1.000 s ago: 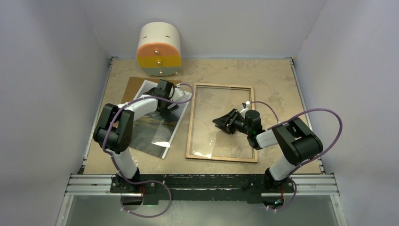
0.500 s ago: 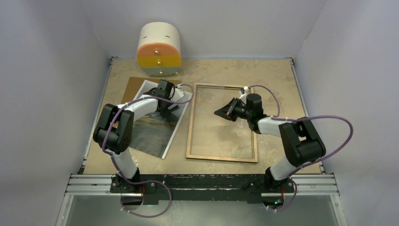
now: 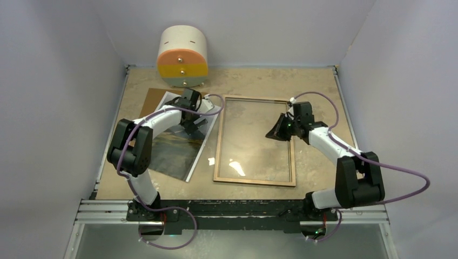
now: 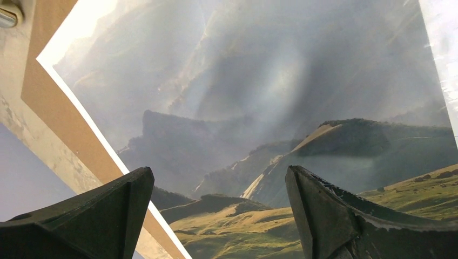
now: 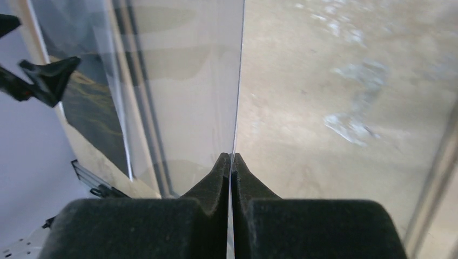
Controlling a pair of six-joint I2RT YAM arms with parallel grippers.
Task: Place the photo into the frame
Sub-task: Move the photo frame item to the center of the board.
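1. My right gripper (image 3: pixel 269 134) shifts toward 2 o'clock, from the middle of the frame (image 3: pixel 292 162) to near its right rail.
2. Its jaws, apart a second ago, now pinch the edge of the glass pane (image 3: pixel 246 129).
3. Bright glare patches (image 3: pixel 235 167) appear on the pane's 7 o'clock corner.
4. My right elbow (image 3: pixel 357 181) swings out toward 5 o'clock.

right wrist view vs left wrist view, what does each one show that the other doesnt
Only the right wrist view: the right gripper shut on the thin edge of the clear glass pane, seen almost edge-on.

Only the left wrist view: the photo, which fills the picture, with the brown backing board sticking out from under it.

Both: the left gripper's open fingers above the photo's dark landscape, small at the left edge in the right wrist view, and the tan table.
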